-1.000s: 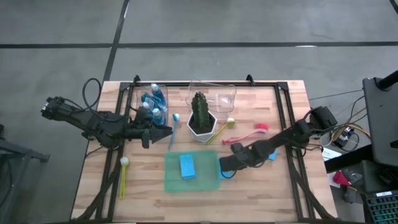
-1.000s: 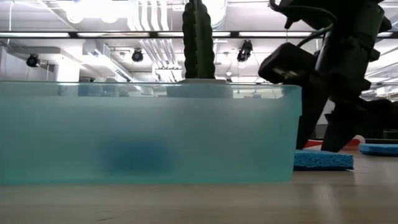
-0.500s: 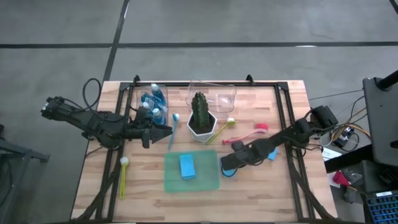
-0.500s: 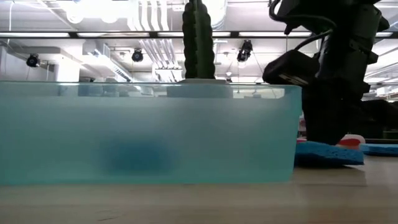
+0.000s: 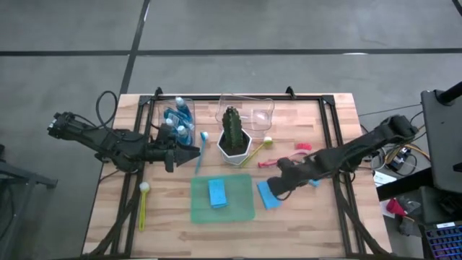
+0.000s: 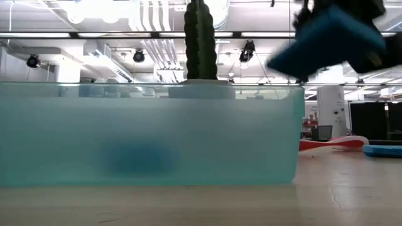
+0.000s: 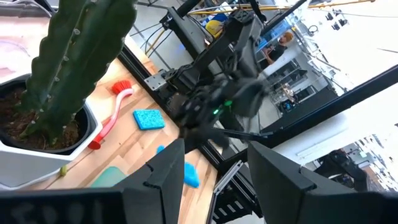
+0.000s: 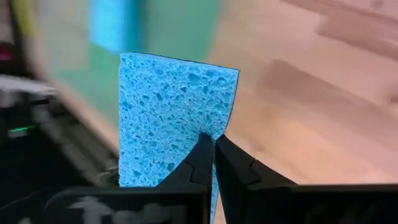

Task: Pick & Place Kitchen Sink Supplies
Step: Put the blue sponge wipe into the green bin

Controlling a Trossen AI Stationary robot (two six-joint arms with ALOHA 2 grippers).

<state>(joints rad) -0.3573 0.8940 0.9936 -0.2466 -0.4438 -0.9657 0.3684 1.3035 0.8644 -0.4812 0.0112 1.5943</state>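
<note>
The light-blue sponge (image 8: 174, 118) is now rising off the table (image 5: 339, 224), pinched in the right tool (image 5: 278, 186) beside the green mat (image 5: 242, 209); the left tool (image 5: 189, 153) is waiting open near the soap bottles (image 5: 180, 115)

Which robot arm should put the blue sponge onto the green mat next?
The right one, probably. The right gripper already pinches a sponge, lifted off the table beside the green mat. The left gripper is empty, pointing at the cactus.
</note>
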